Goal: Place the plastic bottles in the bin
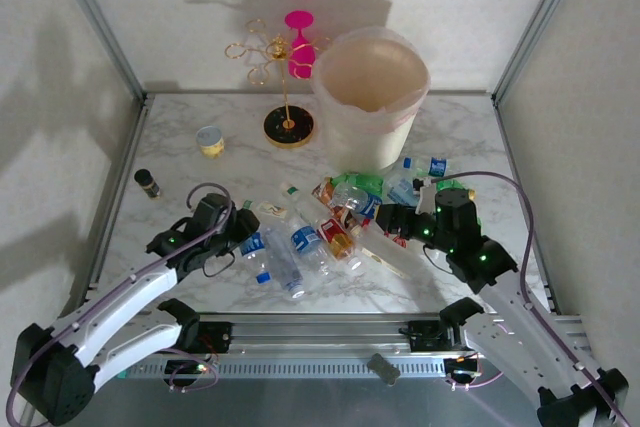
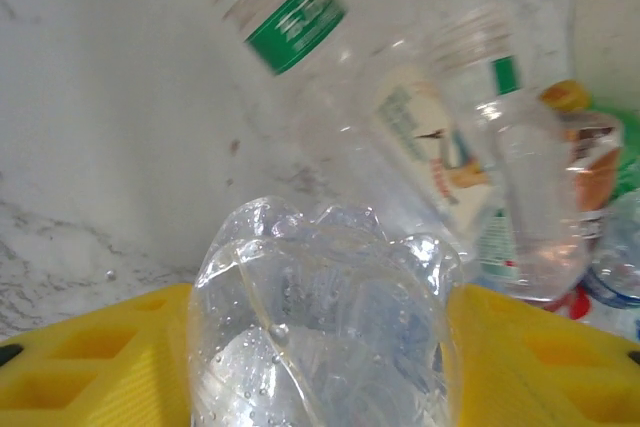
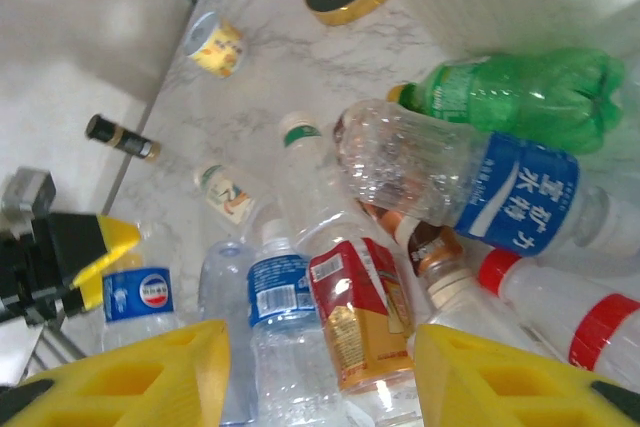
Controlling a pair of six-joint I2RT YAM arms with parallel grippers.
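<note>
Several plastic bottles (image 1: 330, 232) lie in a heap on the marble table in front of the bin (image 1: 370, 97), a tall whitish-pink bucket at the back. My left gripper (image 1: 240, 230) is at the heap's left edge, its yellow fingers (image 2: 90, 367) closing on the base of a clear bottle (image 2: 320, 317) that carries a blue label (image 1: 254, 245). My right gripper (image 1: 395, 219) hangs open over the right of the heap, and between its fingers (image 3: 130, 377) lie a red-labelled bottle (image 3: 365, 317) and a blue-labelled one (image 3: 275, 292). A green bottle (image 3: 520, 97) lies farther off.
A gold wire stand on a black base (image 1: 288, 127) with a pink piece (image 1: 299, 47) stands left of the bin. A small cup (image 1: 210, 140) and a dark vial (image 1: 147, 183) sit at the left. Metal frame posts and white walls close in the table.
</note>
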